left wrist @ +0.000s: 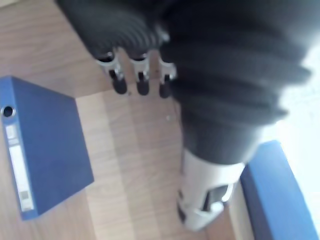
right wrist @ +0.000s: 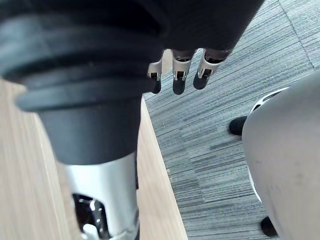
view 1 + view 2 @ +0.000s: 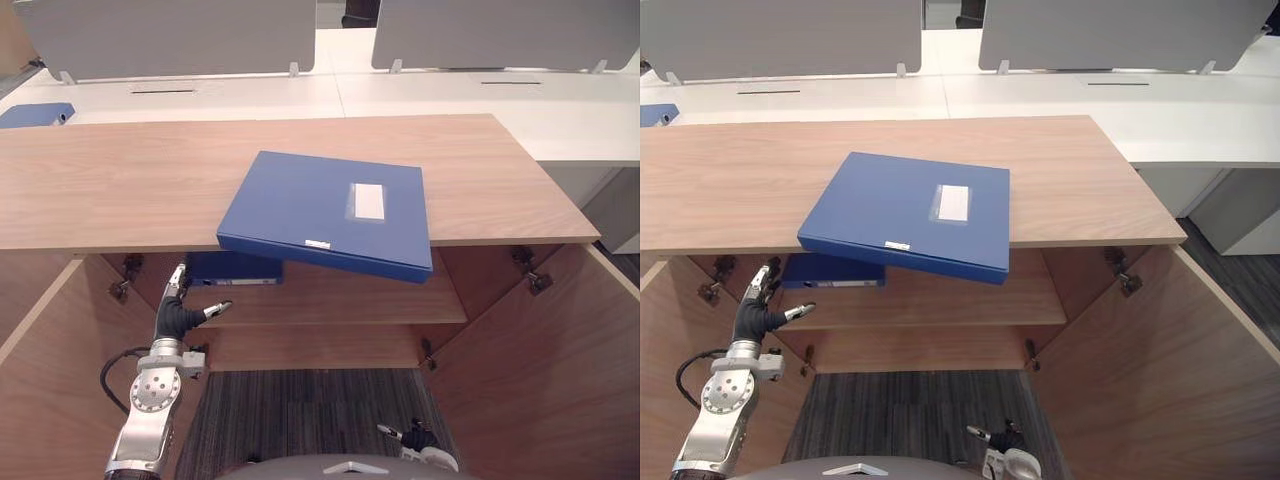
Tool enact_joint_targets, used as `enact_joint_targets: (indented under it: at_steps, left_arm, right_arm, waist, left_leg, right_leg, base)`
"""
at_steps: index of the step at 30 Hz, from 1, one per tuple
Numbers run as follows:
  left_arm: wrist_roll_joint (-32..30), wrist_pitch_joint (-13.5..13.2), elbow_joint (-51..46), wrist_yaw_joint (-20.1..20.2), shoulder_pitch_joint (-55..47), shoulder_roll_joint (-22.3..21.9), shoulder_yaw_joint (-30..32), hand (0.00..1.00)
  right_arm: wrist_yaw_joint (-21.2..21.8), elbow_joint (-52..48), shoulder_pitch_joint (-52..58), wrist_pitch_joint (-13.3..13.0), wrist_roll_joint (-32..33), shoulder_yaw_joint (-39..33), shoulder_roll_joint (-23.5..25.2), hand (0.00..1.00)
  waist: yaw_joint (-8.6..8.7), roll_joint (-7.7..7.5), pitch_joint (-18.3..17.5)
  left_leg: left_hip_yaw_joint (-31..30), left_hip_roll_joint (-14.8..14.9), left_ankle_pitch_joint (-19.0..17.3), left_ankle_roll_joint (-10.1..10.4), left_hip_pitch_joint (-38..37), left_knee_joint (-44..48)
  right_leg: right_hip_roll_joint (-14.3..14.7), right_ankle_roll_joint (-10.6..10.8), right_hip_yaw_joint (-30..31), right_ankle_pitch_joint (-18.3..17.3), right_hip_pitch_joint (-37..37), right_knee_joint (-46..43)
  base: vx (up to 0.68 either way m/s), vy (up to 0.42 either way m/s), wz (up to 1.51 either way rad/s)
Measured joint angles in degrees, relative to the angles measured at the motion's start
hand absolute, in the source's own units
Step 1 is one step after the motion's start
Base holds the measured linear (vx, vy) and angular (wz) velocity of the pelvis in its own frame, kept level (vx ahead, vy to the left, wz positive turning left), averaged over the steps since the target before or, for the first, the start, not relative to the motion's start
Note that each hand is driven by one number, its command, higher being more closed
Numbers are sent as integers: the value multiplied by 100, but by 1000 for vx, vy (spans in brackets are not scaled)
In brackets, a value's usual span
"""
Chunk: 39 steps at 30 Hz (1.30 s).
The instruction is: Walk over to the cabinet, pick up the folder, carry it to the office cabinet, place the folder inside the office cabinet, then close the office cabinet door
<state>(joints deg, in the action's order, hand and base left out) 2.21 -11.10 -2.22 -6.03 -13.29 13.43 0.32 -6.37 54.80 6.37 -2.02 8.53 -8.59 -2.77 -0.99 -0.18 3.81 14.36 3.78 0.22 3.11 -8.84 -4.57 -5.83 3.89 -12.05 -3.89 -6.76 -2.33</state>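
A blue folder (image 3: 325, 210) with a pale label lies flat on the wooden cabinet top (image 3: 120, 180), its near corner hanging over the front edge. Under the top, a second blue folder (image 3: 232, 268) lies on the cabinet shelf (image 3: 340, 295); the left wrist view shows this second folder (image 1: 45, 150) too. My left hand (image 3: 180, 315) is raised below and to the left of the overhanging folder, open with straight fingers (image 1: 140, 80), touching nothing. My right hand (image 3: 418, 440) hangs low over the carpet, open and empty, its fingers (image 2: 177, 75) relaxed.
Both cabinet doors stand open, the left door (image 3: 40, 380) and the right door (image 3: 540, 370) flanking me. Striped grey carpet (image 3: 300, 410) lies between them. White desks (image 3: 420, 95) with grey dividers stand behind the cabinet, another blue folder (image 3: 35, 115) on the far left one.
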Motion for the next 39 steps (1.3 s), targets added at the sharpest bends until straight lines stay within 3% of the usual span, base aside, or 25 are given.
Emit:
enact_joint_targets:
  at_steps: [16, 23, 27, 32, 39]
  left_arm:
    - [-17, -147, -1546, -11, -527, -340, -165, 0]
    - [-755, -165, -2079, -534, -562, -340, -172, 0]
    - [-1476, -170, -2226, -848, -425, -321, -318, 0]
    - [-2220, -178, -2489, -882, -165, -64, -661, 0]
    - [-2774, -237, -2627, -877, 161, 427, -1135, 0]
  right_arm:
    - [2, 17, 48, 6, -222, 121, 15, 0]
    - [-6, 20, 101, -5, -223, 160, 0, 0]
    - [-15, 44, 104, -30, -222, 164, -12, 0]
    - [-25, 250, 19, -55, -222, 166, -27, 0]
    - [-25, 473, -118, -64, -220, 167, -90, 0]
  waist:
    - [-113, -64, -84]
    - [-110, -18, -184]
    - [-96, 38, -217]
    - [-56, 43, -231]
    - [83, 51, -304]
  left_leg:
    - [-80, 12, 10, 6, 36, 8]
    - [-160, 13, 12, 3, 3, 6]
    - [-175, 19, 15, 5, -2, 6]
    - [-180, 14, 15, 5, -2, 6]
    - [-176, -11, 22, 5, -5, 8]
  right_leg:
    - [0, 5, 72, -3, -54, -42]
    - [10, 23, 157, -78, -78, -109]
    - [21, 22, 173, -80, -81, -113]
    - [25, 22, 238, -80, -77, -113]
    - [27, 22, 429, -79, 5, -113]
  base:
    - [-15, -5, 2]
    - [-30, -13, 4]
    - [0, 0, 0]
    - [0, 0, 0]
    - [2, 0, -3]
